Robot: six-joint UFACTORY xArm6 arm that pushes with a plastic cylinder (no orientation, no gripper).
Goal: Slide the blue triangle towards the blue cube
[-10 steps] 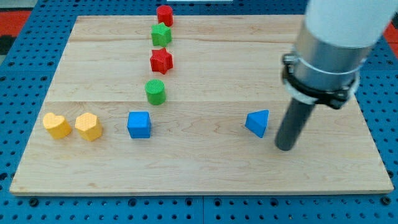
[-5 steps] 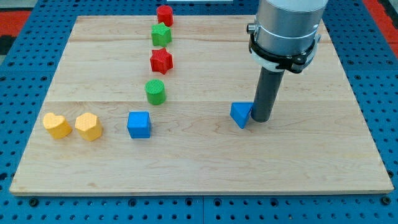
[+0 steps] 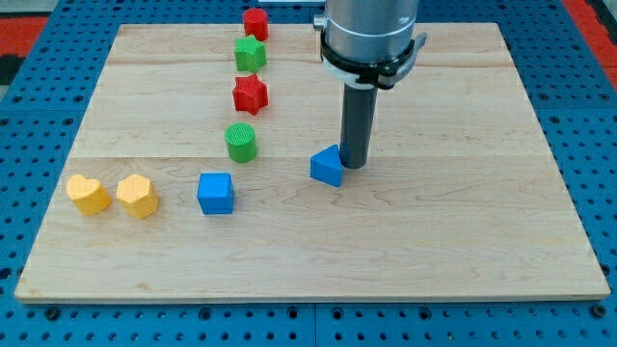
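Starting nearest the view's bottom: two yellow blocks, a heart-ish one (image 3: 88,195) and its neighbour (image 3: 137,197), side by side at the left of the wooden board (image 3: 482,241), then the blue cube (image 3: 215,193) just right of them. Further right and a touch higher, blue triangle (image 3: 328,167) near mid-board, apart from the cube, with my tip (image 3: 353,166) pressed right up against its right side; no gripper on this rig, just the bare rod. Running up toward the view's top in a rough column above the cube: green cylinder (image 3: 241,143), red star (image 3: 250,94), green block (image 3: 250,53), red block (image 3: 255,23).
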